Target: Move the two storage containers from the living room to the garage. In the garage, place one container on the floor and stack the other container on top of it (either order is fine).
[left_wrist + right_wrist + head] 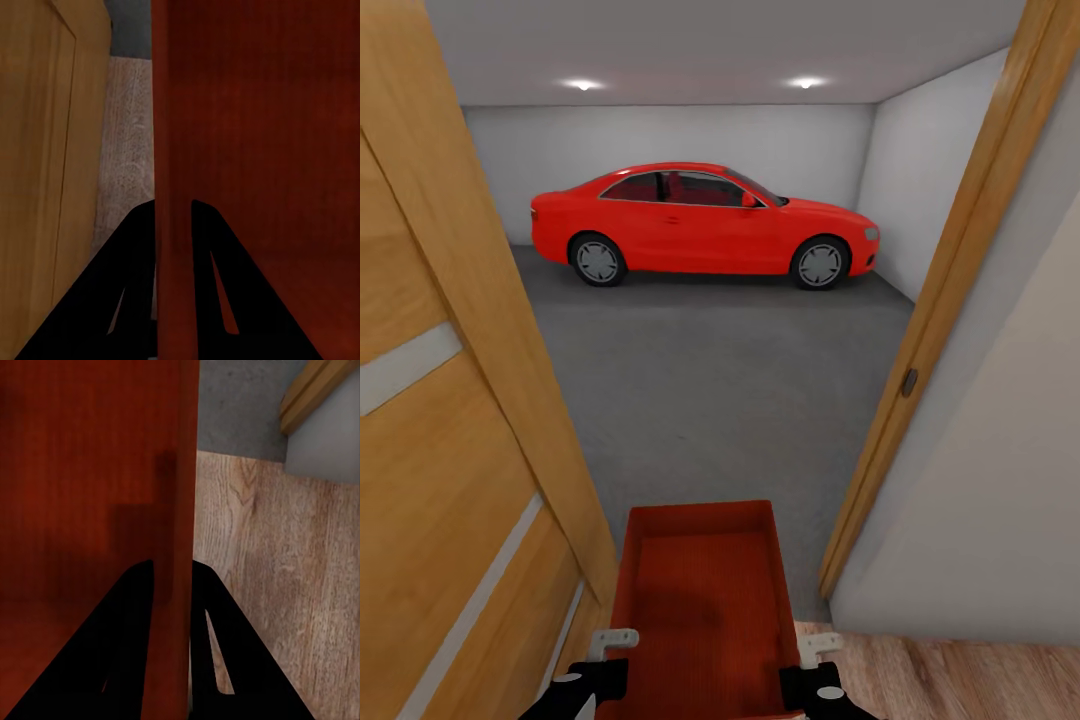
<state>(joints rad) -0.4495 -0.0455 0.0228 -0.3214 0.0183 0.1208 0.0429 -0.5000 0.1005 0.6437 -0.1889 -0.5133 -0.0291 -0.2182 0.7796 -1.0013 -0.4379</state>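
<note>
At the threshold between wood plank floor (950, 680) and garage, framed by the open wooden door (450, 480) and the door jamb (930, 330). Carrying one orange-red storage container (700, 600), held low in front of the trunk, its far end already poking over the grey concrete floor (720, 390). Long axis running straight ahead, toward the red car (700, 222) parked across the back wall; open top facing up, base level as far as can be told.

Left gripper (174, 225) pinching the container's left side wall, one finger inside and one outside; same wall seen edge-on in the left wrist view. Right gripper (172, 585) clamped likewise on the right side wall, plank floor visible just past it. Both pinches near the end closest to the robot.

Probably light and empty, stiff enough to keep its shape, yet thin-walled and smooth, so liable to flex or slip under a one-sided grip. Best taken as now: by both long walls at once, at matching spots, kept level while passing the narrow doorway.
</note>
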